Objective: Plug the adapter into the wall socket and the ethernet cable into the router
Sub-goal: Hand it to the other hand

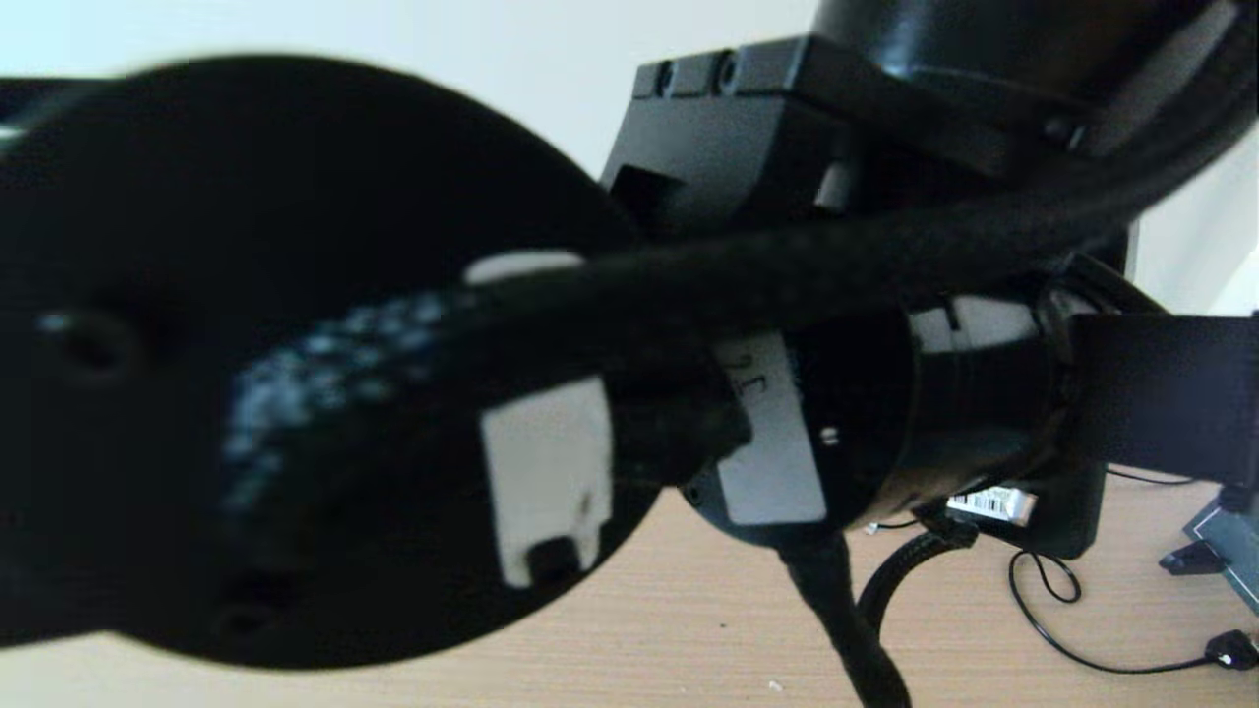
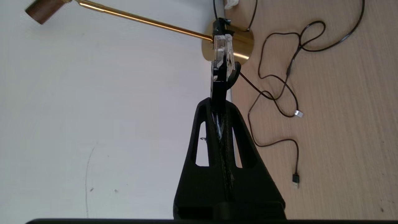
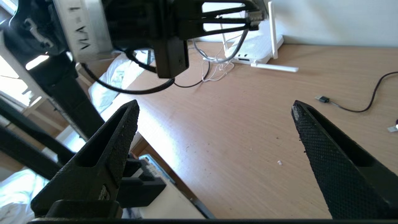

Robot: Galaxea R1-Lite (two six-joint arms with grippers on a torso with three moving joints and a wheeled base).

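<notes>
Wooden counter (image 3: 236, 124) against a pale wall, with the ethernet cable raised above it.
The ethernet cable (image 2: 221, 67) is clenched in the left hand (image 2: 221, 102), its clear plug protruding past the fingertips, before a brass lamp (image 2: 236, 40). The right hand (image 3: 214, 112) is spread wide, holding nothing. The router (image 3: 258, 49) lies beyond; thin black cords (image 2: 279, 93) are strewn nearby.

The ethernet cable's (image 2: 218, 84) clear-tipped black plug is raised; the white router (image 3: 258, 49) lies by the wall.
</notes>
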